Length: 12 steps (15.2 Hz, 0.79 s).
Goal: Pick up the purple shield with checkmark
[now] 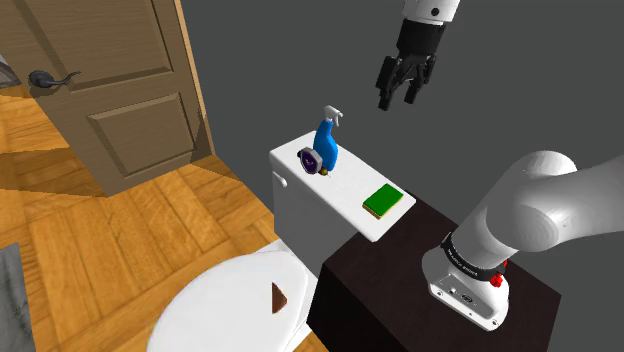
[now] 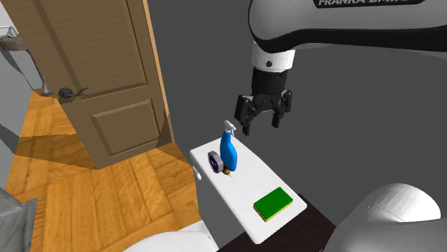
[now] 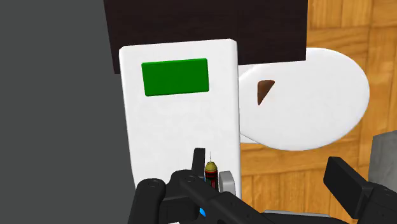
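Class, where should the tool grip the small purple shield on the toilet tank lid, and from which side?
Come from above and pinch the purple shield across its opposite rims: it seems to stand on edge, with the blue spray bottle close behind one face.

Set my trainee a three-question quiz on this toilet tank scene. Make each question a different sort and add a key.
1. True or false: the black gripper holds the small purple shield between its fingers.
2. Which thing on the white toilet tank lid lies nearest the dark box under the arm? A: the purple shield. B: the blue spray bottle. C: the flat green rectangular block.
3. Fill in: the purple shield stands right beside the ___.
Key: 1 false, the fingers are open, up above the lid; 2 C; 3 blue spray bottle.
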Each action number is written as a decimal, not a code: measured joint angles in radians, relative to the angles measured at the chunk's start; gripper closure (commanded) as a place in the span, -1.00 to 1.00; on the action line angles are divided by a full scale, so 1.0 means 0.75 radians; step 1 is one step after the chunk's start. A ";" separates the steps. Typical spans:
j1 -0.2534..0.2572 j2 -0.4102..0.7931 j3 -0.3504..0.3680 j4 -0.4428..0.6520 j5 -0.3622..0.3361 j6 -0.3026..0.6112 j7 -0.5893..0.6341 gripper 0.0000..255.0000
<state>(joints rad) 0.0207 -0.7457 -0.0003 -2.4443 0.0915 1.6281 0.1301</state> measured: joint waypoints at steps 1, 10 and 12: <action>0.000 0.000 0.000 0.000 0.000 0.000 0.000 -1.00; 0.014 0.169 0.037 -0.209 -0.014 0.500 -0.042 -1.00; 0.014 0.269 0.044 -0.222 -0.020 0.642 -0.053 -1.00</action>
<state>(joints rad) 0.0316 -0.5438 0.0329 -2.6108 0.0767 2.1097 0.0905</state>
